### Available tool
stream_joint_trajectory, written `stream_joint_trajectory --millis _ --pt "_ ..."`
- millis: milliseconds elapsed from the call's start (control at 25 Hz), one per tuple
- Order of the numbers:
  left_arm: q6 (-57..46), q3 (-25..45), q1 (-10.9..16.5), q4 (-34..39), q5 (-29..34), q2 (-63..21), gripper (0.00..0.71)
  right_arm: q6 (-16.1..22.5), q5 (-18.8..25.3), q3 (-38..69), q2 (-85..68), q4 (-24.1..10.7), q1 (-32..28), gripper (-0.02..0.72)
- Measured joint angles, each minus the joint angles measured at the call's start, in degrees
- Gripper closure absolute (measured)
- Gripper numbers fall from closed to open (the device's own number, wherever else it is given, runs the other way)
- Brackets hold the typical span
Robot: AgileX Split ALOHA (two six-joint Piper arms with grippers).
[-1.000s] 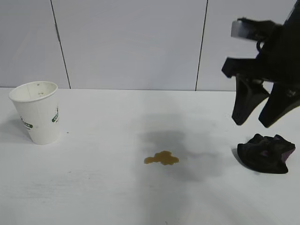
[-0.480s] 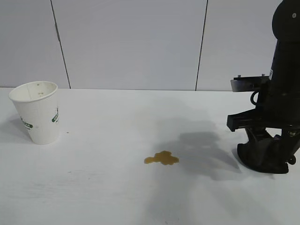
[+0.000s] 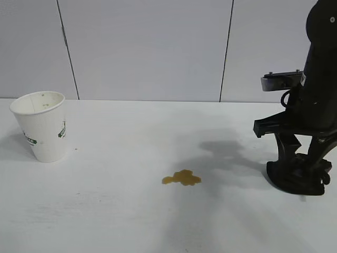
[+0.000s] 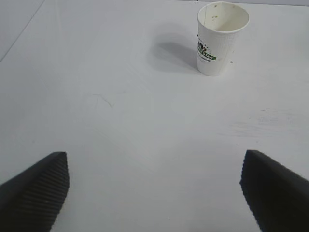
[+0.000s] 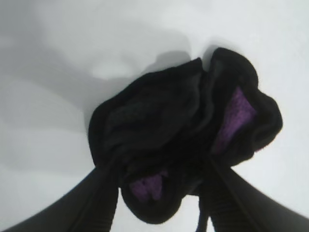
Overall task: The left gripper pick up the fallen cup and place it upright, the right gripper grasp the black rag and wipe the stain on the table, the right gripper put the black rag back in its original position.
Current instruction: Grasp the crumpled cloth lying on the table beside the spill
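On desk (image 3: pixel 131 221): cup (image 3: pixel 42 126) upright, inside dry; right hand (image 3: pixel 301 171) reaches for black rag (image 5: pixel 183 145), purple visible only from wrist; left hand (image 4: pixel 154 193) wide.

White cup (image 3: pixel 42 126), green logo; yellowish-brown stain (image 3: pixel 181 178); black rag (image 5: pixel 188 130), purple patches.

Grey panelled wall (image 3: pixel 147 50) behind far edge of counter. Two dark vertical seams (image 3: pixel 67 50) (image 3: pixel 226 50) split it into three panels: left, middle, right.
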Motion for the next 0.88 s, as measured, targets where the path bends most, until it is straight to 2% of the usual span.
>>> stream_joint_trajectory --millis 80,240,320,640,800,840,880 --pt "0.0 0.0 0.0 0.0 0.0 0.0 0.016 0.0 0.0 -0.06 0.96 0.11 -0.36 0.303" --pt "0.0 0.0 0.0 0.0 0.0 0.0 0.016 0.0 0.17 -0.06 1.36 0.18 -1.61 0.138" --pt "0.0 0.0 0.0 0.0 0.0 0.0 0.016 0.0 0.17 -0.06 1.36 0.18 -2.18 0.115" --pt "0.0 0.0 0.0 0.0 0.0 0.0 0.016 0.04 -2.22 -0.06 2.03 1.19 -2.66 0.188" --pt "0.0 0.0 0.0 0.0 0.0 0.0 0.016 0.04 -2.22 -0.06 5.32 2.32 -2.66 0.201" --pt "0.0 0.0 0.0 0.0 0.0 0.0 0.016 0.04 -2.08 -0.28 5.39 2.58 -2.66 0.213" --pt "0.0 0.0 0.0 0.0 0.0 0.0 0.016 0.04 -2.09 -0.33 5.39 2.7 -2.66 0.259"
